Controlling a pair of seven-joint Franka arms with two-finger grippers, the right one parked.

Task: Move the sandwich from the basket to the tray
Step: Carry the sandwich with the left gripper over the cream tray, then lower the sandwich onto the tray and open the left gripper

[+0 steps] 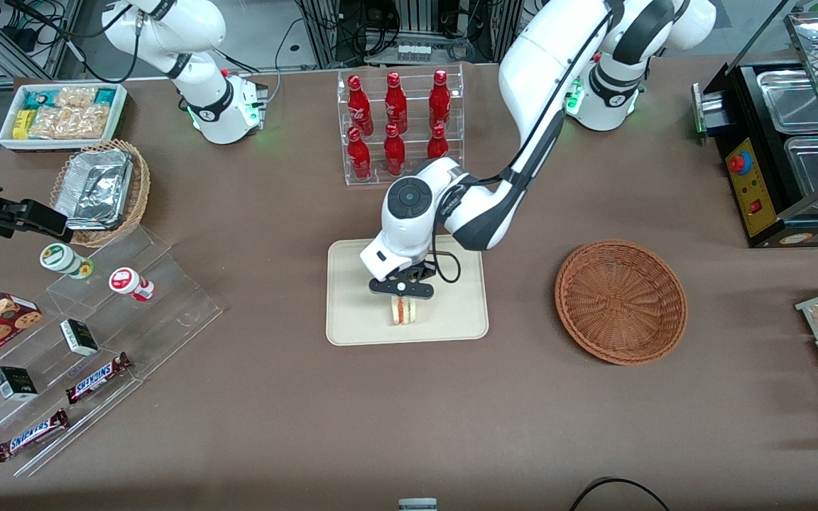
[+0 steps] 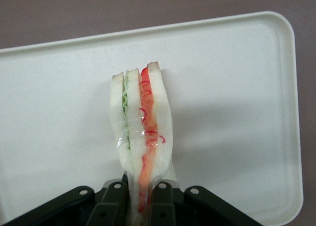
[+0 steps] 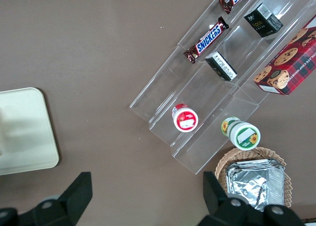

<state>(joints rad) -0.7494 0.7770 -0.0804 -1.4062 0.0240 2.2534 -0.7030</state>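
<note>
The sandwich (image 1: 402, 311) (image 2: 143, 122), a wrapped wedge of white bread with red and green filling, stands on edge on the cream tray (image 1: 352, 284) (image 2: 237, 87), near the tray's edge closest to the front camera. My left gripper (image 1: 402, 289) (image 2: 143, 206) is directly above it and shut on the sandwich, its black fingers (image 2: 169, 201) pressing both bread faces. The reddish-brown woven basket (image 1: 620, 301) sits empty on the table, beside the tray toward the working arm's end.
A clear rack of red bottles (image 1: 398, 124) stands farther from the camera than the tray. Toward the parked arm's end are acrylic steps with snack bars (image 1: 96, 376), a tan basket of foil containers (image 1: 100, 190) and a white bin (image 1: 64, 113). A black food warmer (image 1: 792, 142) stands at the working arm's end.
</note>
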